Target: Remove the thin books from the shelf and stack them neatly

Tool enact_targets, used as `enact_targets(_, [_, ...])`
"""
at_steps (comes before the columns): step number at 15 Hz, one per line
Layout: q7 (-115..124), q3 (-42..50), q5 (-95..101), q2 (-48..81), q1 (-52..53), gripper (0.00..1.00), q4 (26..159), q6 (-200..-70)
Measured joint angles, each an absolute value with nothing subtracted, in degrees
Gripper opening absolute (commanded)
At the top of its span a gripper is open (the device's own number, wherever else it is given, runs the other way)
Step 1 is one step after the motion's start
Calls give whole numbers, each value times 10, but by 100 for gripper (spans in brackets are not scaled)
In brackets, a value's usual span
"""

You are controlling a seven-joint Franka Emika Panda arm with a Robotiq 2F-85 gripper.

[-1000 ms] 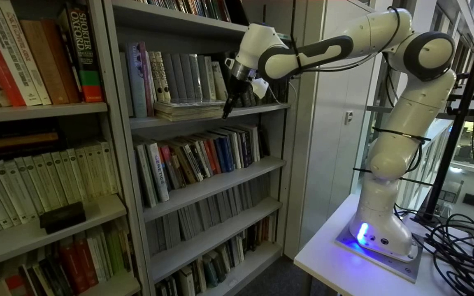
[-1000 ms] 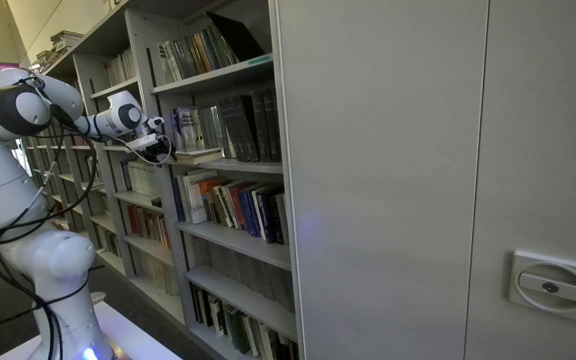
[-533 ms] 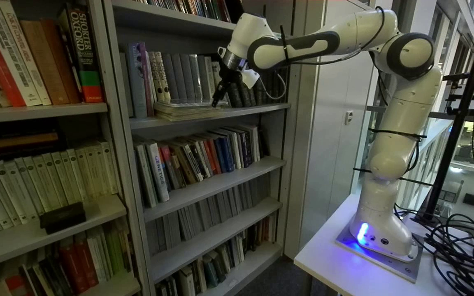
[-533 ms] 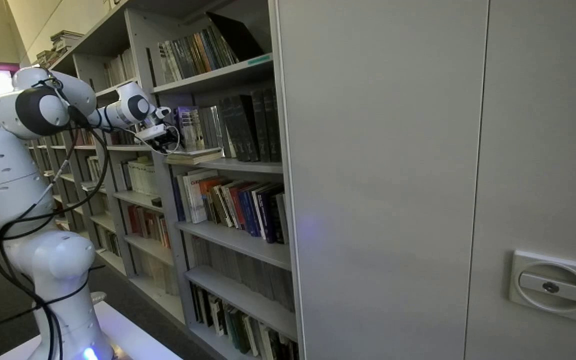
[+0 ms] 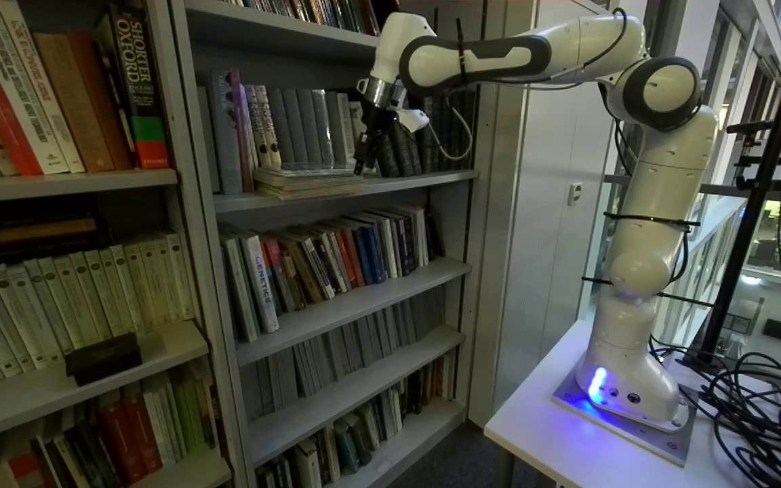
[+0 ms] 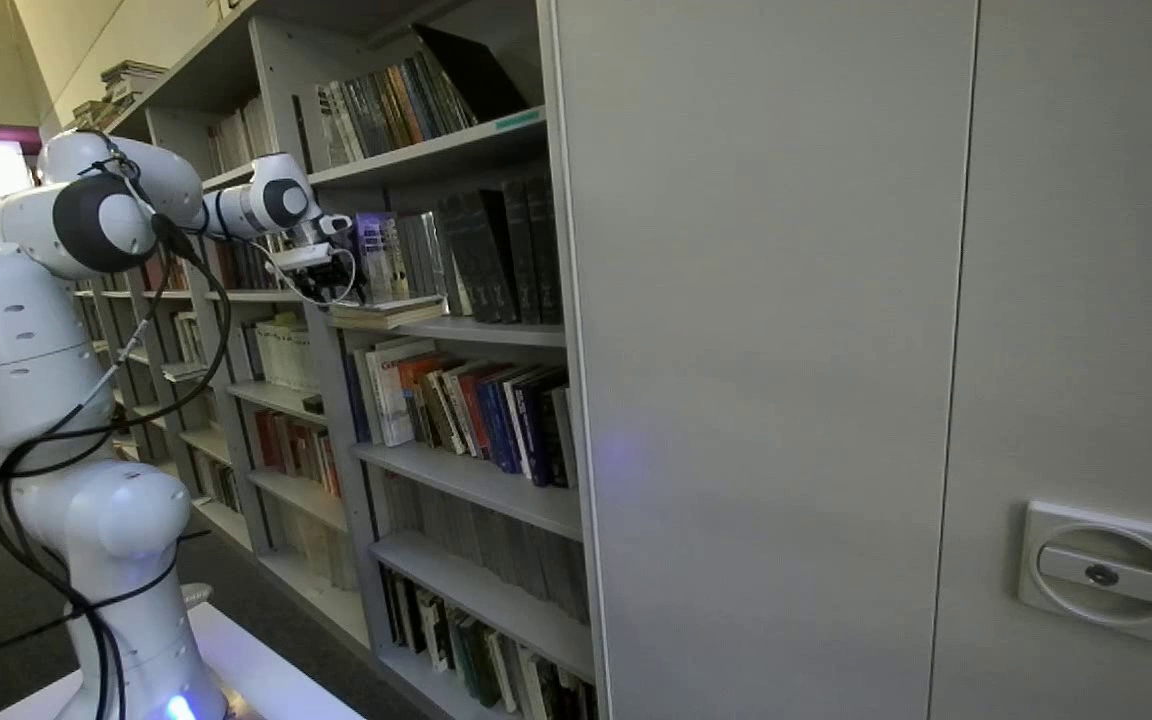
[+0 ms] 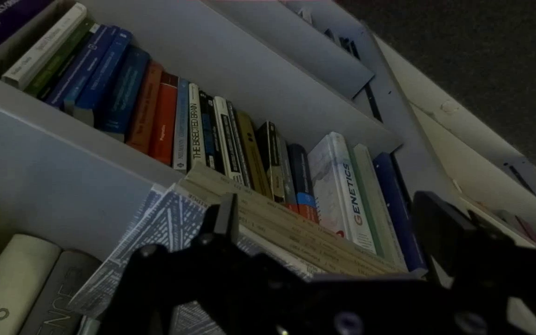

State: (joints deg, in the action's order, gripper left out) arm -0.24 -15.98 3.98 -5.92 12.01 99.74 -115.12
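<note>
I'm mostly white, all smooth rounded curves tbh. My base (image 5: 624, 359) has a bright blue light (image 5: 597, 385) low on its side, plus a grey metal plate (image 5: 648, 440) underneath. Thin black straps (image 5: 655, 219) circle me above the base. Way higher than that: pale discs (image 5: 659, 92) ringed in dark grey, black cables (image 6: 174, 240), a silver collar (image 5: 378, 93), and a mostly black end effector (image 7: 326, 209), round screw heads (image 7: 348, 322) and all.

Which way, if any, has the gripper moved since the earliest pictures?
Yes: in an exterior view, the gripper has moved up and a little to the left in the picture, judged against the fixed shelf.
</note>
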Motion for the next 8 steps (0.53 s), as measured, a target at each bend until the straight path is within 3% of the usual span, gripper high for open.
enact_targets(8, [3,-155,34,-69,120,100,990,-1131])
